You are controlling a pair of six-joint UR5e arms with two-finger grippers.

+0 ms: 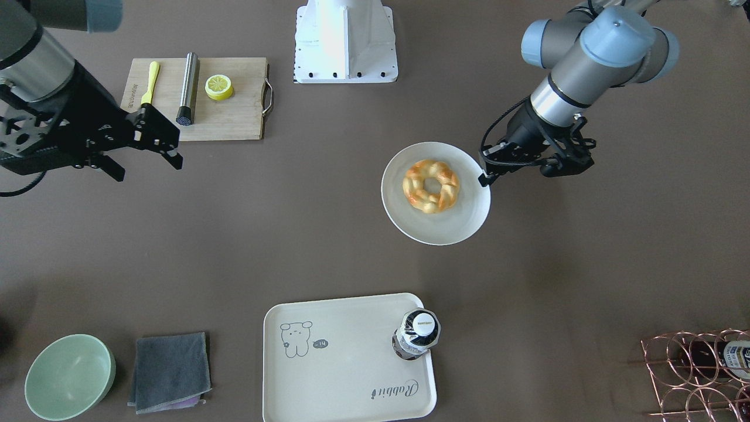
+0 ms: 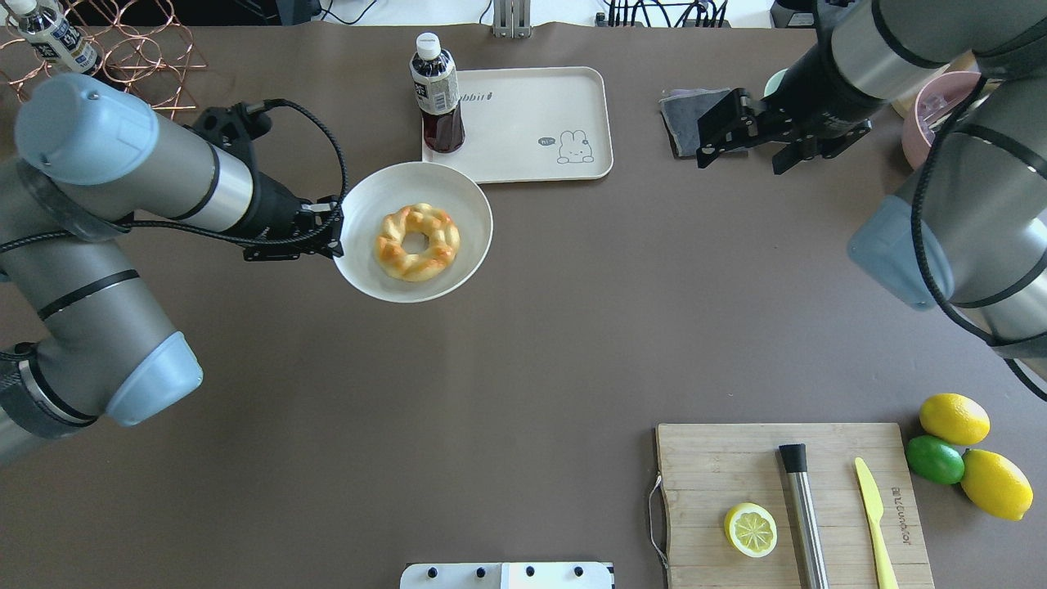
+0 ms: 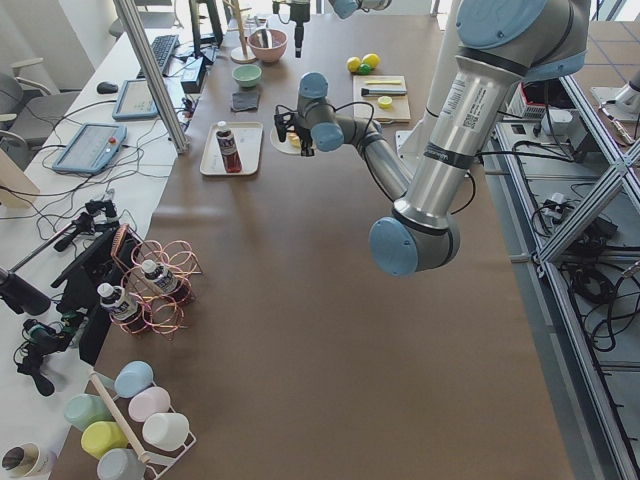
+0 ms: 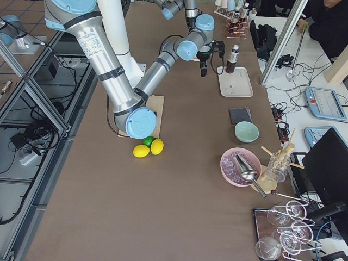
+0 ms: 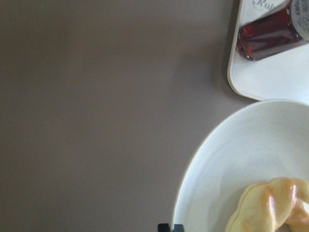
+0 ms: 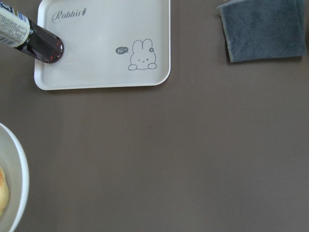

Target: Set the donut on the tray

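Note:
The donut (image 1: 430,186) (image 2: 417,242), a golden twisted ring, lies in a round white plate (image 1: 446,230) (image 2: 368,196). My left gripper (image 1: 484,177) (image 2: 335,233) is shut on the plate's rim; its fingertips (image 5: 164,227) show close together at the rim in the left wrist view, next to the donut (image 5: 273,208). The plate (image 5: 231,154) is held up clear of the cream tray (image 5: 270,82). The tray (image 1: 351,375) (image 2: 523,106) (image 6: 96,63) bears a rabbit drawing. My right gripper (image 1: 149,167) (image 2: 740,159) is open and empty, apart from both.
A dark drink bottle (image 1: 416,334) (image 2: 438,90) (image 6: 29,36) stands on the tray's corner nearest the plate. A grey cloth (image 2: 683,110) and green bowl (image 1: 69,375) lie beside the tray. A cutting board (image 2: 736,474) holds a lemon slice, steel cylinder and yellow knife.

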